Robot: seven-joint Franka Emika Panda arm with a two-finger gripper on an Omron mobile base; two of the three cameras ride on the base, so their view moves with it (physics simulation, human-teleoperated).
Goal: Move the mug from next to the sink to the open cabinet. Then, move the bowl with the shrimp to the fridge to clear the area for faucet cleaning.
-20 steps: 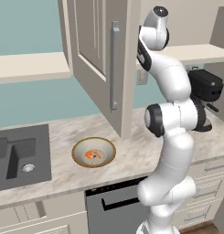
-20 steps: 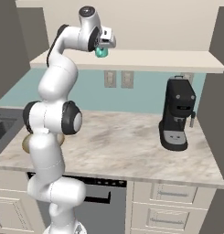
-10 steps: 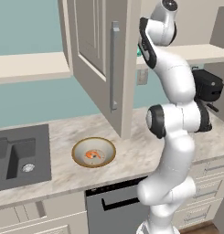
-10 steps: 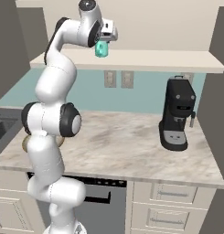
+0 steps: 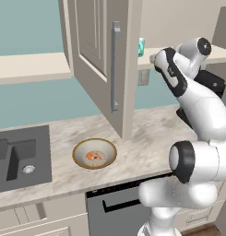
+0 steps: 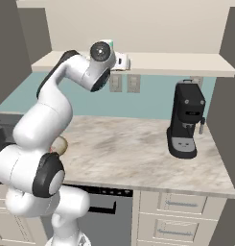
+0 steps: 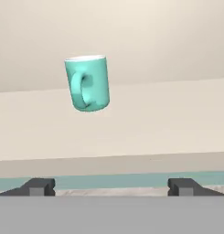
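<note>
Left base view: from behind my arm's left, looking forward and down over the sink [image 5: 22, 156] and counter [image 5: 146, 147].
Right base view: from behind my right, facing the coffee machine [image 6: 187, 120].
Hand view: close, level with the shelf [image 7: 131, 123], facing the mug [image 7: 87, 83].
Shared: counter, shelf, my arm.

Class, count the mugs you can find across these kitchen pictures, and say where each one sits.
1. The teal mug stands on the pale shelf of the open cabinet, apart from the open gripper. Others could be hidden behind the door.
</note>
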